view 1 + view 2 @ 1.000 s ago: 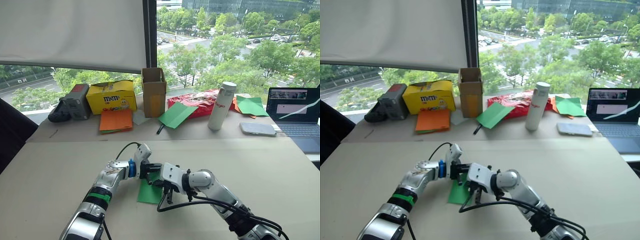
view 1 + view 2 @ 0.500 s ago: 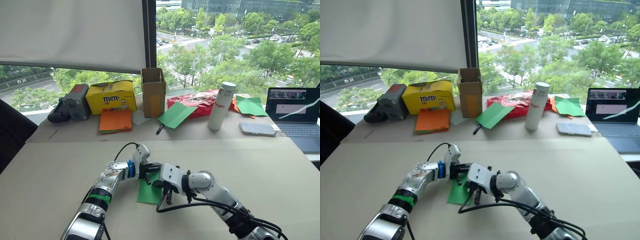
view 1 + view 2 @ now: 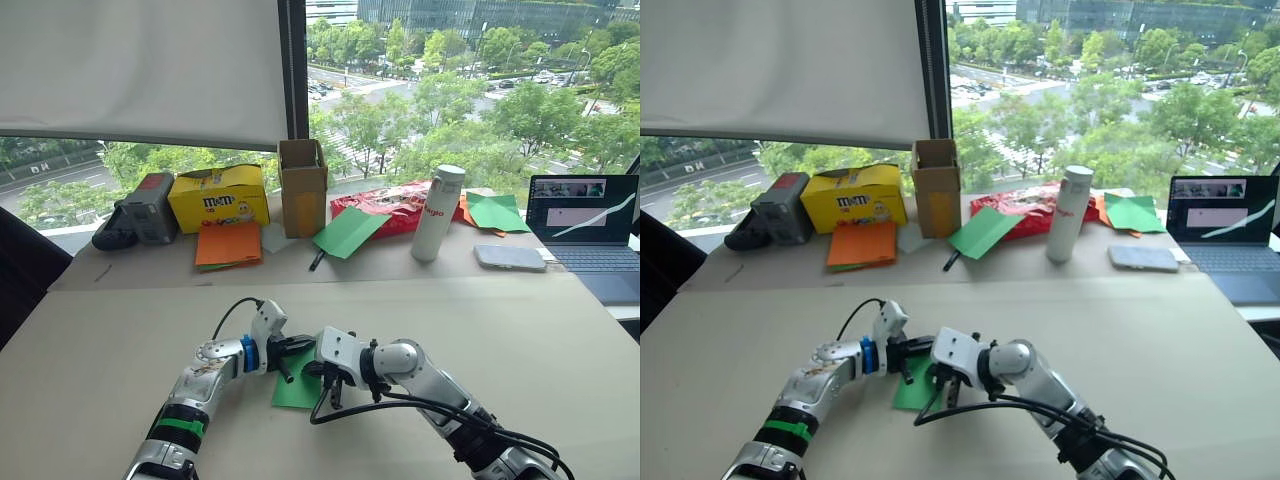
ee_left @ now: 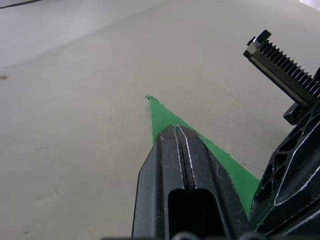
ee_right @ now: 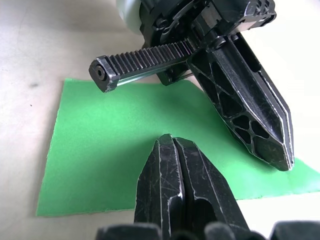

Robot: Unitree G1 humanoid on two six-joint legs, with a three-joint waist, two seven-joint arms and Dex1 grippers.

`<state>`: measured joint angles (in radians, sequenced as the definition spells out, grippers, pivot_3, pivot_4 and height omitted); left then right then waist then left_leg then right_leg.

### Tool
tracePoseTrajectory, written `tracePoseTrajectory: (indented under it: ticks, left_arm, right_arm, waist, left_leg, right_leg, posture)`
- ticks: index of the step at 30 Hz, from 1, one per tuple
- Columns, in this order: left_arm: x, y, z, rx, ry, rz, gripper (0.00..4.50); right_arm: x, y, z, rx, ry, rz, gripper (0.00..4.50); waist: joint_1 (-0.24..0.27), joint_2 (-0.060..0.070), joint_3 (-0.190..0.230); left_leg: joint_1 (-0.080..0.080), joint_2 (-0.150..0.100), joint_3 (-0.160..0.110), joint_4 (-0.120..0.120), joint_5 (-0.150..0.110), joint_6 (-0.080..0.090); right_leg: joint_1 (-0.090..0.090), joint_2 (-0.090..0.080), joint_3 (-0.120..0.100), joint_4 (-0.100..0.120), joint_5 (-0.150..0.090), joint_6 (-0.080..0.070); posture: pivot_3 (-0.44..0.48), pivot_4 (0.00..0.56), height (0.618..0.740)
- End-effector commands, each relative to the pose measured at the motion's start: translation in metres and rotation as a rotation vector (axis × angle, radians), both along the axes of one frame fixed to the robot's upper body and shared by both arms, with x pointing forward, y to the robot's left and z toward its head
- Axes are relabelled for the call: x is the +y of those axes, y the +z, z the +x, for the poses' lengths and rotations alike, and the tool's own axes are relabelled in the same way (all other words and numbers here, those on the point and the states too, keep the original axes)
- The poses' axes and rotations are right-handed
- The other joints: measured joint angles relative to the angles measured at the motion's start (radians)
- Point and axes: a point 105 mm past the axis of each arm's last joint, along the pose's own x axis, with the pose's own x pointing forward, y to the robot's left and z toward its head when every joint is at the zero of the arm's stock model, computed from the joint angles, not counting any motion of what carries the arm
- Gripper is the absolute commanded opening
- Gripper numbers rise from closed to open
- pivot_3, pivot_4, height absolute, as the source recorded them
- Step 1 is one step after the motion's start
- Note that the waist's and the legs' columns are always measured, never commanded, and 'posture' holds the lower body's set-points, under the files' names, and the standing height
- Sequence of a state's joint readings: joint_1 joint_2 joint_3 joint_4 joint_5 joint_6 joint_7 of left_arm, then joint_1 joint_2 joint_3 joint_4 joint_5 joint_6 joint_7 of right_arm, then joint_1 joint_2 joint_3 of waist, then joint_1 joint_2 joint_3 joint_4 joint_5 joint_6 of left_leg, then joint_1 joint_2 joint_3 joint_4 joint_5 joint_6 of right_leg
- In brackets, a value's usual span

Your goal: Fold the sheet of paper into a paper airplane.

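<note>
The sheet of paper [image 3: 298, 390] is bright green and lies flat on the beige table [image 3: 520, 340] close in front of me, partly folded with one pointed corner [image 4: 150, 99]. My left gripper [image 3: 286, 373] is shut, its tips resting over the paper's left part. My right gripper [image 3: 333, 397] is also shut and points down at the paper's right side. From the right wrist, the paper [image 5: 100, 145] spreads under both grippers, with the left gripper's closed fingers [image 5: 260, 115] angled across it. Neither gripper has paper between its fingers.
On the far table stand orange paper sheets [image 3: 229, 242], a yellow box [image 3: 220, 197], a cardboard box [image 3: 304, 186], a red bag [image 3: 385, 203], a white bottle [image 3: 432, 213], loose green sheets [image 3: 350, 230], a grey pouch [image 3: 514, 257] and a laptop [image 3: 590, 222].
My left gripper has drawn back toward me and to the left, and its fingers now slant down onto the paper. The right gripper has barely moved. The camera has shifted slightly.
</note>
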<state>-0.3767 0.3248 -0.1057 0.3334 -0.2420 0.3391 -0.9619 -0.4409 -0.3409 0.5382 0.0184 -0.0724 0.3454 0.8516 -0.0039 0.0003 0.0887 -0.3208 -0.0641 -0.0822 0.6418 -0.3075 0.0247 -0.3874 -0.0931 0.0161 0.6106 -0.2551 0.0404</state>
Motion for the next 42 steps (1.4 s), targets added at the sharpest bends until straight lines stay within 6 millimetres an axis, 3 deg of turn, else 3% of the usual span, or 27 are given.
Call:
tracePoseTrajectory:
  ticks: [1, 13, 23, 29, 42]
  left_arm:
    - [0.025, -0.032, -0.012, 0.148, 0.096, 0.044, 0.04]
    - [0.043, -0.027, -0.028, 0.149, 0.123, 0.037, 0.04]
    - [0.057, -0.034, -0.041, 0.041, 0.062, 0.226, 0.04]
    - [0.063, -0.027, -0.044, 0.014, 0.059, 0.224, 0.04]
    - [0.075, 0.009, -0.039, -0.068, 0.082, 0.082, 0.04]
  right_arm:
    - [-0.021, -0.036, -0.001, 0.102, -0.064, -0.117, 0.00]
    - [-0.018, -0.036, 0.001, 0.102, -0.043, -0.121, 0.00]
    - [-0.019, -0.037, 0.002, 0.102, -0.040, -0.125, 0.00]
    - [-0.019, -0.038, 0.002, 0.106, -0.042, -0.125, 0.00]
    - [-0.019, -0.036, 0.004, 0.099, -0.037, -0.121, 0.00]
  waist:
    - [-0.003, 0.000, 0.000]
    - [-0.010, 0.002, -0.001]
    - [-0.009, 0.002, -0.001]
    - [-0.010, 0.003, -0.001]
    - [-0.009, 0.001, 0.003]
  left_leg:
    - [0.000, 0.000, 0.000, 0.000, 0.000, 0.000]
    - [0.002, 0.000, 0.000, -0.001, -0.001, 0.000]
    - [0.002, 0.001, 0.000, -0.002, -0.001, 0.000]
    - [0.002, 0.001, 0.000, -0.003, -0.002, 0.000]
    - [0.002, 0.002, 0.000, -0.003, -0.002, 0.000]
  right_leg:
    - [0.000, 0.000, 0.000, 0.000, 0.000, 0.000]
    - [0.000, 0.000, 0.001, 0.000, 0.000, 0.000]
    - [0.000, -0.003, 0.002, -0.001, 0.000, 0.000]
    - [-0.001, -0.003, 0.002, -0.001, 0.000, -0.001]
    - [-0.001, -0.003, 0.002, -0.001, 0.000, -0.001]
  posture:
    - [0.000, 0.150, 0.740]
    - [0.000, 0.150, 0.740]
    - [0.000, 0.150, 0.740]
    - [0.000, 0.150, 0.740]
    - [0.000, 0.150, 0.740]
